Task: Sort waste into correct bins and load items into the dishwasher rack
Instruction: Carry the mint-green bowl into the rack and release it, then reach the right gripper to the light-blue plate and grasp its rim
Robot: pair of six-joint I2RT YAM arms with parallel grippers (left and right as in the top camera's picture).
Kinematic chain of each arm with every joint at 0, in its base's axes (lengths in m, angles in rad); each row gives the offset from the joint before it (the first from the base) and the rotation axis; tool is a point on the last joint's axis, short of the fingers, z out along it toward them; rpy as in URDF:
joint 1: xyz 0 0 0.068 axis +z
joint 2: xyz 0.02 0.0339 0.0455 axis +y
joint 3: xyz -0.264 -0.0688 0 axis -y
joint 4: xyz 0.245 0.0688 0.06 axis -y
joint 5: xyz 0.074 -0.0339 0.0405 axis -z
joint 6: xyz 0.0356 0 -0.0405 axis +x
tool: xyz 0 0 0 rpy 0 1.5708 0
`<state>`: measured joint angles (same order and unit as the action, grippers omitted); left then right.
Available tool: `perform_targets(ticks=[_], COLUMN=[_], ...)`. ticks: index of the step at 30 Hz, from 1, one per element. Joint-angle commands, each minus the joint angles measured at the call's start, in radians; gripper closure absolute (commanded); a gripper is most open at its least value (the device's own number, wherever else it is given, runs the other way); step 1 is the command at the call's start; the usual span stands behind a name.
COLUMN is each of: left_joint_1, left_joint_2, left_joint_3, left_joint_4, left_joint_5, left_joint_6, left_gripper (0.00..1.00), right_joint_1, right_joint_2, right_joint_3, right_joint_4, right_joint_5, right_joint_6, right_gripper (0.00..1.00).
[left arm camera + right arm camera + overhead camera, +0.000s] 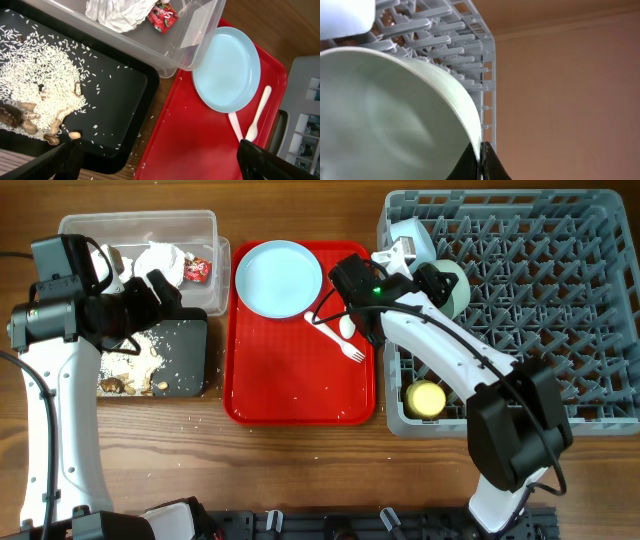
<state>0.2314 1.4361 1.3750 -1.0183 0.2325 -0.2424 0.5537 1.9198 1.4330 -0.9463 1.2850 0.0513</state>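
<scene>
Right wrist: right claw pinches smooth round mint-green bowl.

Bright, even light; soft shadows.

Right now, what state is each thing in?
left pincer, open, empty.
right pincer, shut on mint-green bowl rim.
mint-green bowl, on edge in rack.
small pale bowl, tilted in rack.
yellow cup, in rack.
pale blue plate, flat on red tray.
fork, spoon, lying on red tray.
clear tub, holds napkins, wrapper.
black tray, strewn with rice, peanuts.
</scene>
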Motion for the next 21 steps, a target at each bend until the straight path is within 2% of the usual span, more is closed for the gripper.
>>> perform_targets(ticks=[1,3,7,10,12,17,21], left_joint_1=[0.003,0.003,0.003,0.003,0.003,0.003,0.003], left_joint_2=[-0.015,-0.015,-0.015,-0.015,-0.015,-0.015,-0.015], left_joint_3=[0.011,0.011,0.011,0.011,0.011,0.011,0.011], left_joint_4=[0.000,0.000,0.000,0.000,0.000,0.000,0.000], left_joint_5=[-0.002,-0.003,-0.002,-0.002,-0.002,-0.002,-0.002], left_joint_6=[-0.001,-0.001,-0.001,-0.001,-0.001,-0.001,-0.001], left_gripper=[0.00,0.00,0.00,0.00,0.00,0.00,0.00], right_joint_1=[0.018,0.032,0.059,0.084,0.100,0.122,0.121], right_joint_2=[0.014,0.014,0.013,0.013,0.013,0.010,-0.015], right_joint_3=[-0.002,-0.002,-0.001,-0.001,0.002,0.047,0.131], right_joint_4=[-0.016,-0.018,-0.017,-0.017,-0.017,-0.016,-0.014], right_joint_5=[-0.198,-0.256,-0.272,-0.274,-0.278,-0.383,-0.460], right_joint_6=[-0.004,-0.026,-0.033,-0.033,-0.034,-0.053,-0.082], right_gripper=[0.92,0.83,0.44,0.32,0.26,0.23,0.15])
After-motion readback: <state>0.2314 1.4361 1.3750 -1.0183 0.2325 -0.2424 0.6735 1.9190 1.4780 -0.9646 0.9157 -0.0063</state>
